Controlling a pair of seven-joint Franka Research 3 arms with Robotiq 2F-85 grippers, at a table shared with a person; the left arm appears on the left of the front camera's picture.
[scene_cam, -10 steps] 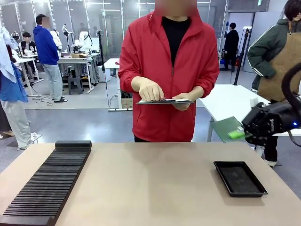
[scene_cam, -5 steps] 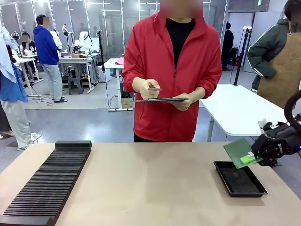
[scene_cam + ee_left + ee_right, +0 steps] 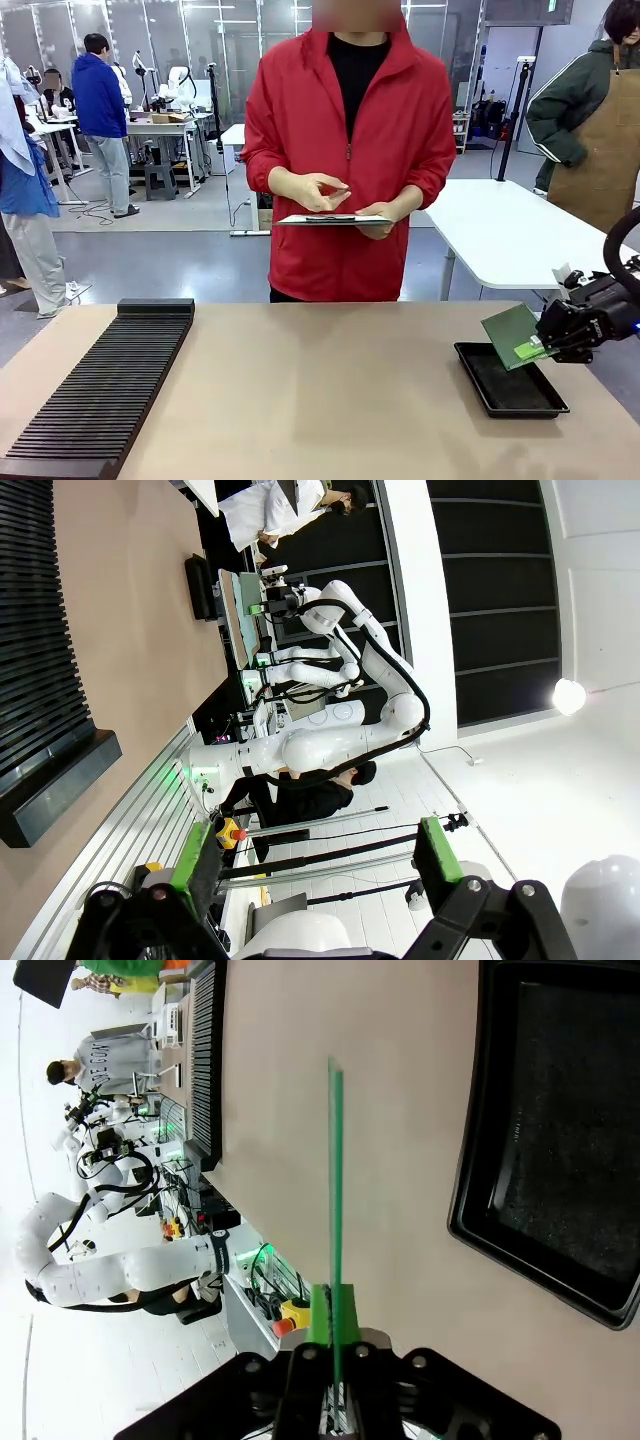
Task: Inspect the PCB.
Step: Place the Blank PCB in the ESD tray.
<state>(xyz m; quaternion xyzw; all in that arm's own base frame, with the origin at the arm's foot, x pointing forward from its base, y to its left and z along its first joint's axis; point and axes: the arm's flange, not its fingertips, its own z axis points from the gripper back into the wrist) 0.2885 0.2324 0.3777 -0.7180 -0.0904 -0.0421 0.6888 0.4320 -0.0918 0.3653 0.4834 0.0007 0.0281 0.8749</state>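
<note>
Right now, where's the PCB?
Front view, far right: the PCB is tilted, held in the right end effector over the far edge of the black tray. The right wrist view shows it edge-on beside the tray.

Your thin, flat, rectangular green PCB is off the table, tilted on a slant above the table's right edge, over the far rim of the shallow black tray. One end is clamped between green pads. From the right wrist you see it edge-on, a narrow green line above the tabletop.
</note>
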